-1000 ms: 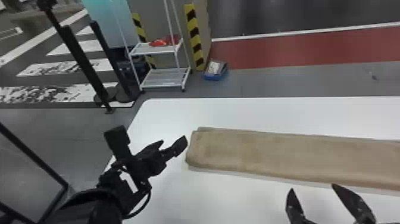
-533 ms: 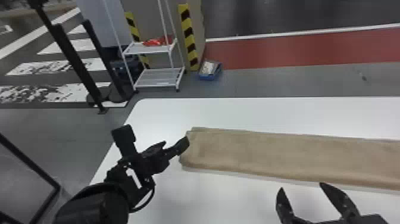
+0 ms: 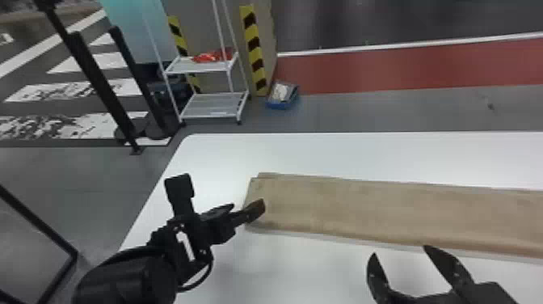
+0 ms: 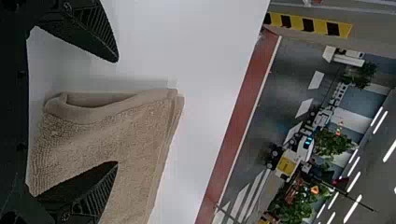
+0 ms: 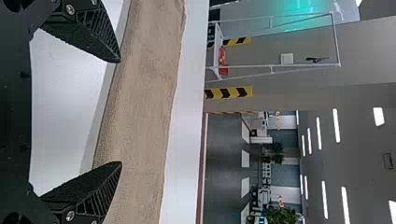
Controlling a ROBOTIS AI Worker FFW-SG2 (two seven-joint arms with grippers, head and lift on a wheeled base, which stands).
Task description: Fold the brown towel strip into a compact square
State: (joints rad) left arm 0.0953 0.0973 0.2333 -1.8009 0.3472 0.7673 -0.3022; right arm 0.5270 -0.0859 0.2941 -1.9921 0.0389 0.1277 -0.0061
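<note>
Brown towel strip (image 3: 363,208) is faced from the near side by the right gripper (image 3: 400,251), jaws spread, empty. Left gripper (image 3: 247,205) is also held open, at the strip's left end, one finger overlapping it in head view; contact can't be told. Strip is laid flat, folded lengthwise, across the white table (image 3: 323,155). Past the table, white shelf rack (image 3: 214,106) and blue bin (image 3: 281,106) are seen on the floor.

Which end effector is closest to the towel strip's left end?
The left end effector: it's right at that end of the brown towel strip. The right end effector sits farther along, beside the near long edge.
</note>
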